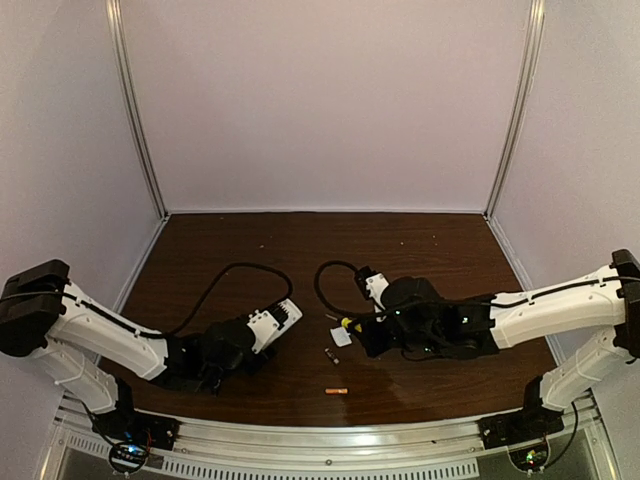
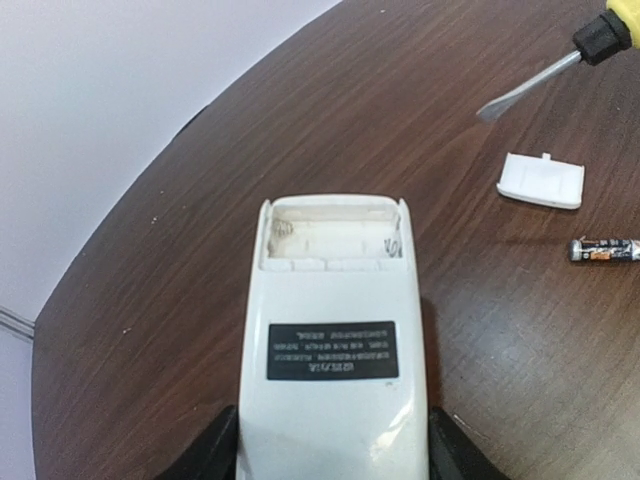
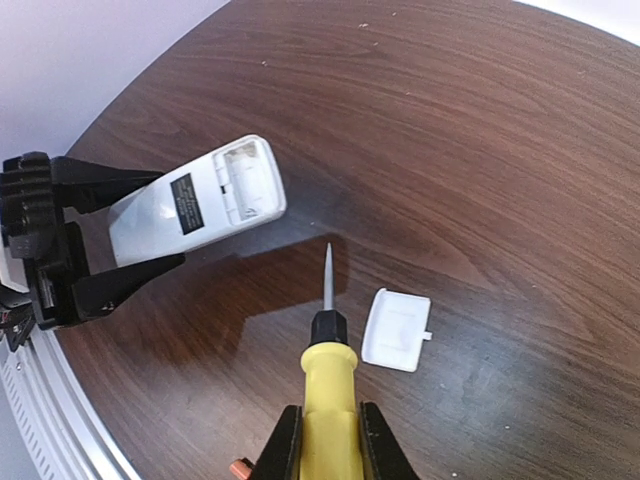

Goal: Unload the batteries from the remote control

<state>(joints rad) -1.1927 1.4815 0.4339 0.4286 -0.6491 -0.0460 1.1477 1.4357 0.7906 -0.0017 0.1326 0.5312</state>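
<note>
Our left jaws grip the remote (image 2: 333, 350), its bay empty; our right jaws clamp the screwdriver (image 3: 327, 400). The dark battery (image 2: 604, 250) and orange battery (image 1: 336, 391) lie between them on the bench (image 1: 250, 260). Unloading looks done, so we lower the remote gently and flat.

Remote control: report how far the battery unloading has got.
Done: cover off, compartment empty, dark battery and orange battery on the table. In hand: left hand grips the remote control, right hand the screwdriver. Left: apparently nothing to extract.

Left arm (image 1: 110, 335) low, reaching inward, fingers (image 2: 215, 450) gripping the remote control (image 2: 330, 400), right arm (image 1: 545, 305) extended inward, fingers (image 3: 285, 445) pinching the screwdriver (image 3: 328, 400).
</note>
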